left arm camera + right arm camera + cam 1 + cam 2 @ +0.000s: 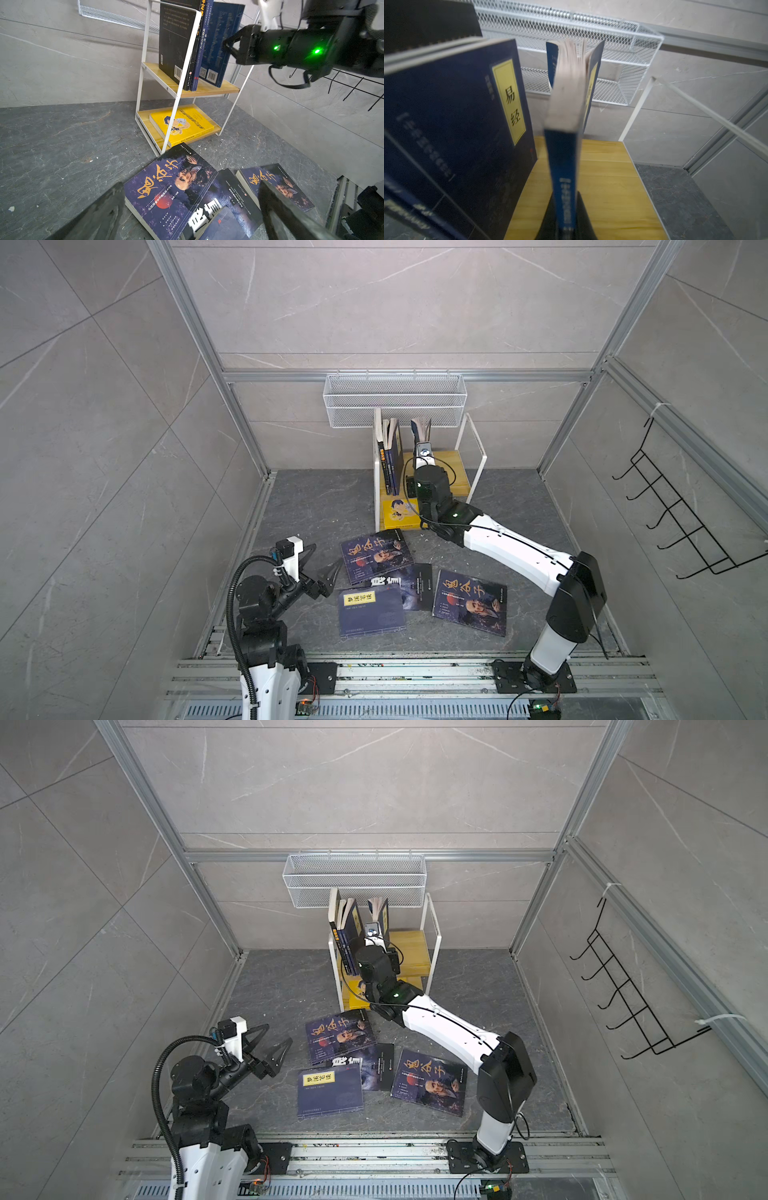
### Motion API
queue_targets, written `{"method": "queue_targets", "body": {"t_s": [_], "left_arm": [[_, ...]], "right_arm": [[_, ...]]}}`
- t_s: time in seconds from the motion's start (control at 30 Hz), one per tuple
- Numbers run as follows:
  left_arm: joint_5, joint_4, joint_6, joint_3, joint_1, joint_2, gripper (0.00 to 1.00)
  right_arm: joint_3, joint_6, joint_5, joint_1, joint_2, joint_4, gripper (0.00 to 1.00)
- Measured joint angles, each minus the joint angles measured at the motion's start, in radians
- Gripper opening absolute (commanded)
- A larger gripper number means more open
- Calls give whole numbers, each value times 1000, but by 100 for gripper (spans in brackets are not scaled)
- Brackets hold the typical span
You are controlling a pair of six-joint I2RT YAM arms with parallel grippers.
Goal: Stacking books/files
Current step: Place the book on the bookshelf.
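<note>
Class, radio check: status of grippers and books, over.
Left gripper open, near floor books. Right gripper shut on blue book, upright over upper shelf. Standing navy book close beside it.

Three books (pixel 390 456) stand upright at the left end of the upper shelf (pixel 451 466): one black, two navy. A fourth navy book (pixel 563 162) stands just apart from them, pages fanned, spine pinched in my right gripper (pixel 565 226). Flat on the tabletop (pixel 311 510) lie a portrait book (pixel 376 556), a second portrait book (pixel 469 601), a dark book (pixel 415 585) between them, and a yellow-labelled navy book (pixel 370 612) overlapping it.
</note>
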Motion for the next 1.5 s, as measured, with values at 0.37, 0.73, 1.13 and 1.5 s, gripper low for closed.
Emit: {"method": "queue_targets", "body": {"t_s": [0.37, 0.73, 1.13, 1.5], "left_arm": [[0, 15, -3, -9, -4, -5, 100], [0, 23, -11, -13, 3, -4, 100], [0, 27, -18, -13, 6, -3, 100], [0, 27, -22, -13, 13, 0, 100]], "right_arm": [[4, 34, -96, 3, 21, 53, 0], [-34, 35, -165, 3, 21, 136, 0], [-94, 22, -232, 4, 1, 179, 26], [-223, -10, -273, 13, -33, 122, 36]]}}
